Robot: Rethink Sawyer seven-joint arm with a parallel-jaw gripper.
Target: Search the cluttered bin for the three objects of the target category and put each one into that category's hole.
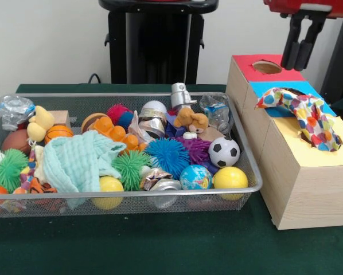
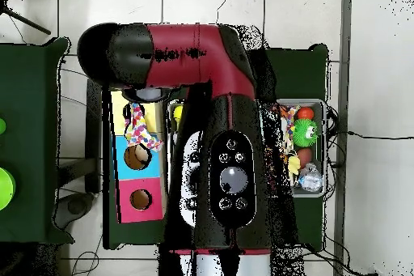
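Observation:
The silver wire-mesh bin (image 1: 131, 194) sits on the green table, full of toys. Among them are a soccer ball (image 1: 223, 152), a yellow ball (image 1: 229, 177), a globe ball (image 1: 195, 177), a blue spiky ball (image 1: 167, 154) and a mint cloth (image 1: 80, 160). To its right stands a wooden box with red (image 1: 246, 71), blue (image 1: 326, 107) and yellow (image 1: 297, 149) tops. A polka-dot cloth (image 1: 306, 117) hangs out of the yellow hole. My gripper (image 1: 295, 66) hangs shut and empty high up near the box's yellow end. In the overhead view the arm (image 2: 230, 176) hides the gripper.
The bin also holds a green spiky ball (image 1: 130, 166), a plush dog (image 1: 190, 119), an orange toy (image 1: 115, 132), a small basketball (image 1: 58, 133) and a crushed bottle (image 1: 14, 109). The pedestal (image 1: 154, 43) stands behind. The overhead view shows the box (image 2: 137, 159) and the bin's end (image 2: 311, 147).

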